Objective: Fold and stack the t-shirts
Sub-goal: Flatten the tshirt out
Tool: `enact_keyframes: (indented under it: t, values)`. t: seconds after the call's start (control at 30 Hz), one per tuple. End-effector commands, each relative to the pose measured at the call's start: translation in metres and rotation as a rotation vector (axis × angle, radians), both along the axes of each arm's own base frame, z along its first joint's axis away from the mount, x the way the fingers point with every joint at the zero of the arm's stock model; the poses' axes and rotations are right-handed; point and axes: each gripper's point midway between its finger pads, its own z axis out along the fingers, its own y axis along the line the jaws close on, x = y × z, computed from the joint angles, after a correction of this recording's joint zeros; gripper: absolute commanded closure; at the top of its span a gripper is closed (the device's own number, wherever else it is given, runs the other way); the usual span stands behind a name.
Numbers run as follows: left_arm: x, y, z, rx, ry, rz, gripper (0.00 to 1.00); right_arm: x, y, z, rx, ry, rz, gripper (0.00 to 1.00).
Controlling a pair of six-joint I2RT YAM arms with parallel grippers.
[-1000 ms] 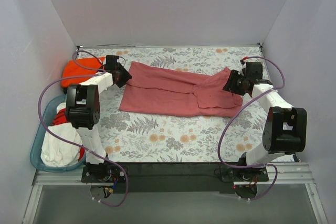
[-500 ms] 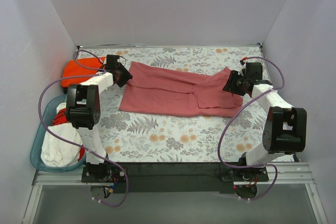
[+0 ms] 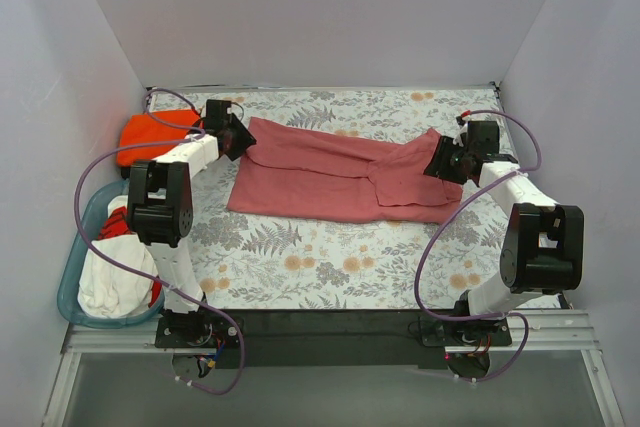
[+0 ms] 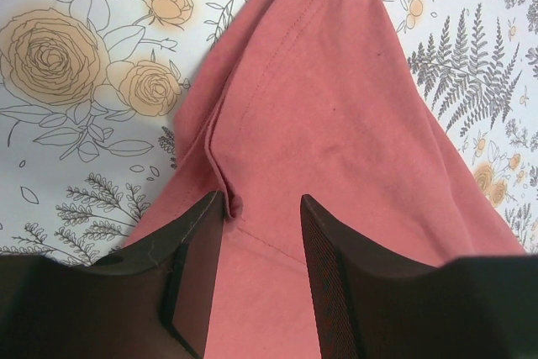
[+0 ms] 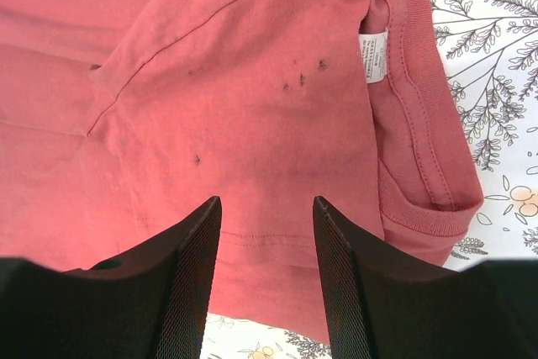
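Observation:
A dusty rose-red t-shirt (image 3: 320,172) lies folded lengthwise across the flowered table. My left gripper (image 3: 238,137) is at its left end. In the left wrist view the left gripper (image 4: 261,199) is open just above the t-shirt (image 4: 336,98), with a raised crease of cloth beside its left finger (image 4: 197,250). My right gripper (image 3: 440,162) is at the collar end. There the right gripper (image 5: 265,201) is open over the t-shirt (image 5: 252,81) near its hem, the collar (image 5: 420,124) to the right. A bright orange t-shirt (image 3: 148,134) lies folded at the back left.
A blue bin (image 3: 70,282) with white cloth (image 3: 110,277) and some red cloth stands off the table's left side. White walls enclose the table on three sides. Bare flowered tabletop (image 3: 330,257) lies between the shirt and the arm bases.
My left gripper has shifted slightly toward the back of the table at the shirt's left end. The right gripper and the shirt have barely moved.

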Motion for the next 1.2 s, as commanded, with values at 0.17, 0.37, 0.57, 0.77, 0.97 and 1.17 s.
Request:
enact_keyframes:
  t: [0.17,0.37,0.57,0.77,0.97,1.17]
  values:
    - [-0.002,-0.004,-0.002,0.015,0.029,-0.024,0.60,0.004,0.001,0.005,0.007,-0.031,0.013,0.46]
    - [-0.009,0.004,-0.017,0.022,0.071,0.039,0.64,0.005,0.000,0.005,0.003,-0.031,0.013,0.46]
    - [-0.005,0.012,-0.024,0.039,0.076,0.068,0.66,0.004,0.000,0.001,0.000,-0.023,0.014,0.46]
    - [0.003,0.012,-0.028,0.032,0.068,0.067,0.76,0.001,-0.002,-0.005,-0.007,-0.010,0.008,0.46]
    - [0.004,0.010,0.005,0.037,0.007,0.029,0.95,-0.012,-0.017,-0.021,0.016,0.043,-0.072,0.46]
    - [-0.004,0.008,0.002,0.035,0.020,0.006,1.00,-0.031,-0.038,-0.039,0.132,0.101,-0.179,0.49]
